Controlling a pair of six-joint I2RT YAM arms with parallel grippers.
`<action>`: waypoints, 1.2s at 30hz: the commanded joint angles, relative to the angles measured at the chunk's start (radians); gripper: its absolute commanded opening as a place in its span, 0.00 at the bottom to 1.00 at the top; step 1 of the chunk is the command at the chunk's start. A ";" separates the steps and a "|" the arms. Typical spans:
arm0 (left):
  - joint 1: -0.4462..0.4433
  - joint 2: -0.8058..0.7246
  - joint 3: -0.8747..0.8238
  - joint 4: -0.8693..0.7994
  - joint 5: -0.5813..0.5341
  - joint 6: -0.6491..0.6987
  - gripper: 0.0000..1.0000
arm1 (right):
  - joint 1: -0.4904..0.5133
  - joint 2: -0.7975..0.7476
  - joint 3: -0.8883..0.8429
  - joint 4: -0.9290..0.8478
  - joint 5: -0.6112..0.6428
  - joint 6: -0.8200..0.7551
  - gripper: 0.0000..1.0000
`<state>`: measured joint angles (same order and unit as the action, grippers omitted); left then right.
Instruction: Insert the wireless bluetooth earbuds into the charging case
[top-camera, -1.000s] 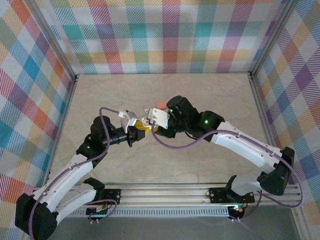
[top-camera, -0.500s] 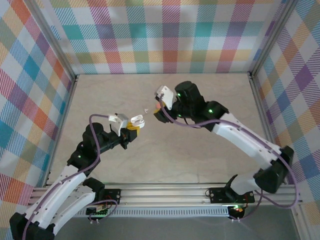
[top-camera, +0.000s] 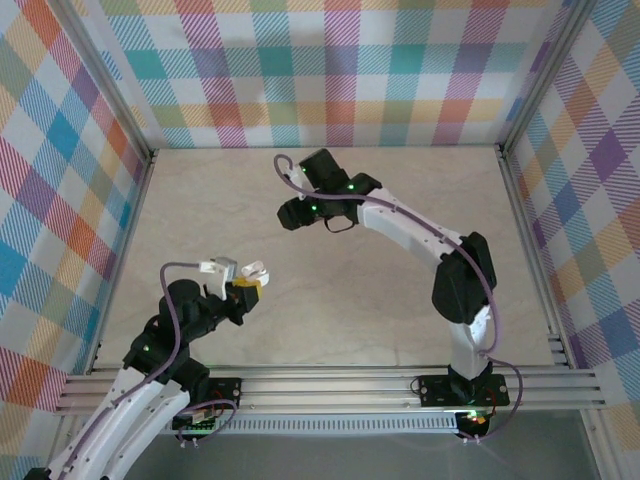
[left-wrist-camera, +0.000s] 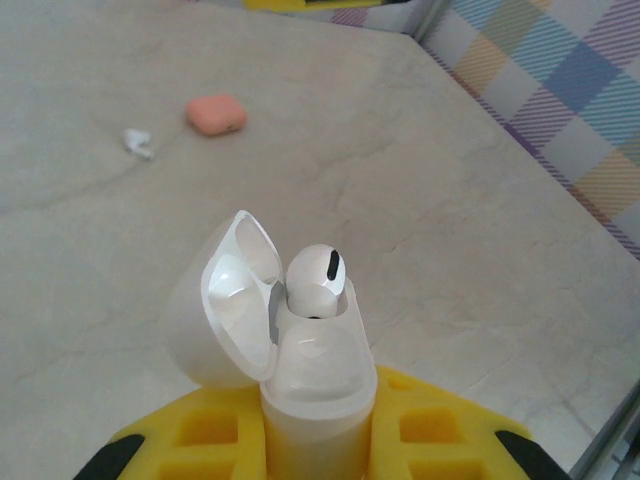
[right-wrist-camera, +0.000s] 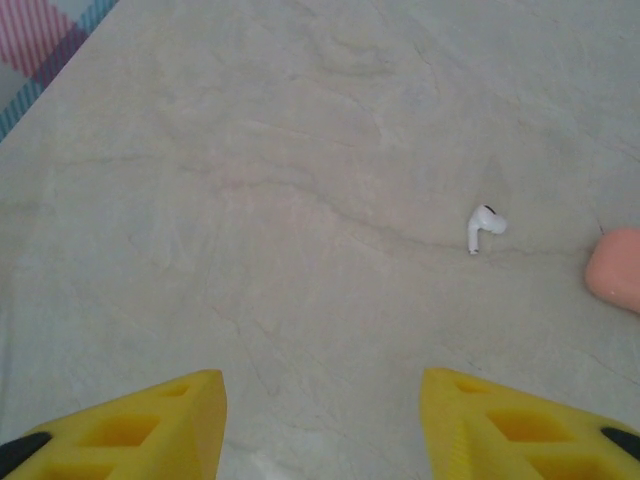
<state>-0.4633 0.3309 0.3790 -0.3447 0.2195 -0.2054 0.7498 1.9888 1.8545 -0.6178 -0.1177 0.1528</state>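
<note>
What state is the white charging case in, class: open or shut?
Open. The white charging case has its lid hinged back, and one white earbud stands in its exposed top.

White charging case (left-wrist-camera: 318, 400): hard plastic, high gloss, smooth; soft highlights inside open lid (left-wrist-camera: 232, 300). Seated earbud (left-wrist-camera: 318, 282): same glossy white plastic, black slot matt. Loose earbud (right-wrist-camera: 484, 228): glossy white plastic. Pink case (left-wrist-camera: 216, 113): matt, soft-looking skin. Left gripper fingers (left-wrist-camera: 215, 430), right gripper fingers (right-wrist-camera: 150, 420): yellow plastic, matt, moulded pockets. Tabletop (right-wrist-camera: 300, 150): pale stone-look, smooth, matt, faint veins. Rails (top-camera: 330, 385): bare ribbed metal. Walls (top-camera: 330, 70): plaid print, matt
</note>
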 joint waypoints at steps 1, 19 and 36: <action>-0.003 -0.084 -0.027 -0.049 -0.064 -0.076 0.00 | -0.016 0.091 0.099 -0.094 -0.018 0.081 0.53; -0.003 -0.190 -0.085 -0.122 -0.138 -0.147 0.00 | -0.001 0.510 0.445 -0.238 0.214 0.093 0.50; -0.003 -0.144 -0.102 -0.067 -0.139 -0.160 0.00 | -0.007 0.664 0.617 -0.208 0.273 0.090 0.54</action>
<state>-0.4633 0.1749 0.2867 -0.4648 0.0845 -0.3523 0.7456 2.6373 2.4409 -0.8314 0.1287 0.2474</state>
